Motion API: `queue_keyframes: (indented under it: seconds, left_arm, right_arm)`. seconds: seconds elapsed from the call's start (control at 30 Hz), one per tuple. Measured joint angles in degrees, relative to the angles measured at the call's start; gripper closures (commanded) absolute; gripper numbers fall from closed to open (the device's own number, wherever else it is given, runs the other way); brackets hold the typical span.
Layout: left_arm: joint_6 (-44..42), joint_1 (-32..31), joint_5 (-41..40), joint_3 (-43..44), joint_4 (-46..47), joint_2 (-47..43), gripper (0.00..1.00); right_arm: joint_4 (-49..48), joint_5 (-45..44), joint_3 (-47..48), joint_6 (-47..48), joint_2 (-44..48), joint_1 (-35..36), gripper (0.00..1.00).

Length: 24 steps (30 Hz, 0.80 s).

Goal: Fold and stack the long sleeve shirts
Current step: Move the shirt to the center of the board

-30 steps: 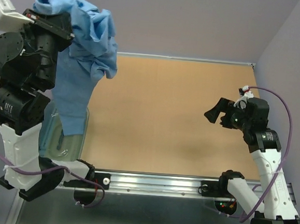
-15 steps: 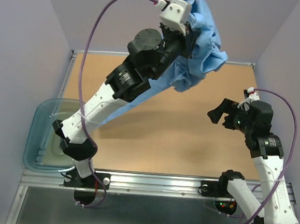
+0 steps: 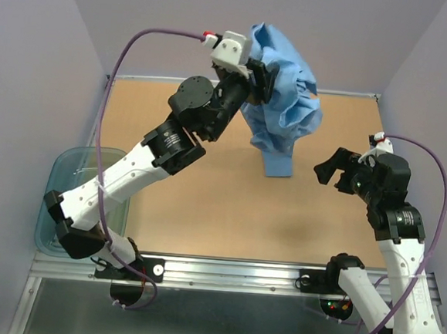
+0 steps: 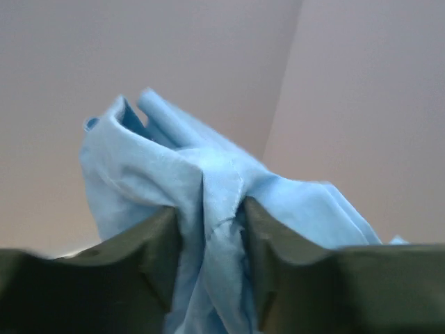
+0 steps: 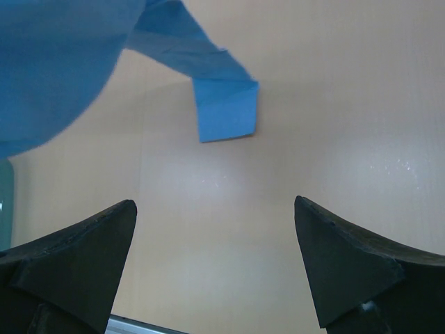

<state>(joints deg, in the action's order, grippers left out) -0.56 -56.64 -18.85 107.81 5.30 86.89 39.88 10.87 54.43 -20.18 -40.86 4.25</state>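
The light blue long sleeve shirt (image 3: 284,102) hangs bunched in the air above the far middle of the table, one sleeve end dangling toward the board. My left gripper (image 3: 260,81) is raised high and partly open, still opening; in the left wrist view, cloth (image 4: 208,174) fills the gap between both fingers (image 4: 208,209). My right gripper (image 3: 328,169) hovers open to the right of the shirt, nothing between its fingers (image 5: 215,209). In the right wrist view the shirt (image 5: 62,62) is at the upper left, its sleeve end (image 5: 226,111) hanging free.
A clear bluish plastic tub (image 3: 60,171) stands at the table's left edge, partly behind the left arm. The brown table board (image 3: 228,206) lies below both arms, with a metal rail (image 3: 231,270) along its near edge. Purple walls close in on three sides.
The left arm has swung the shirt from over the tub at the far left to above the table's far middle, then slightly down. The right gripper stays open, nearly still.
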Motion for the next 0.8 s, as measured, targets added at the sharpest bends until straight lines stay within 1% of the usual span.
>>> queue_keyframes:
  seconds: [0.03,0.1,0.13,0.2,0.23,0.33,0.43,0.53,0.7,0.8]
  left_arm:
    - [0.0,0.2,-0.8,-3.1,1.2,-1.9,0.25]
    - [3.2,1.6,-6.2,-14.5,2.7,-8.2,0.17]
    - [4.4,2.5,-7.5,-18.2,3.4,-10.2,0.16]
    - [9.4,5.2,-11.2,-28.6,2.4,-16.1,0.15]
    - [12.4,7.4,-12.6,-33.4,0.8,-19.2,0.15]
    - [20.7,13.5,-14.2,-42.9,-5.4,-25.7,0.15]
    - [26.5,17.5,-14.2,-49.3,-10.0,-30.4,0.15]
    - [30.5,18.7,-13.2,-54.7,-13.4,-33.6,0.15]
    - [34.6,22.9,-10.7,-62.2,-17.3,-34.1,0.15]
    - [35.9,27.6,-8.8,-66.3,-18.9,-34.1,0.15]
  right_arm:
    - [0.0,0.0,0.0,0.1,0.0,0.0,0.00]
    - [0.0,0.2,0.0,0.5,0.0,0.0,0.00]
    - [0.0,0.4,0.0,0.5,0.0,0.0,0.00]
    - [0.0,1.0,0.0,0.5,-0.1,0.0,0.00]
    - [0.0,1.5,0.0,0.5,-0.4,0.0,0.00]
    - [0.0,2.7,0.0,0.5,-1.5,0.0,0.00]
    - [-0.1,3.7,0.0,0.2,-3.9,0.0,0.00]
    - [-0.8,4.9,-0.1,-0.5,-7.6,0.0,0.00]
    - [-2.2,7.5,-0.1,-2.0,-14.5,0.0,0.00]
    - [-4.3,9.0,-0.9,-3.1,-18.5,0.1,0.00]
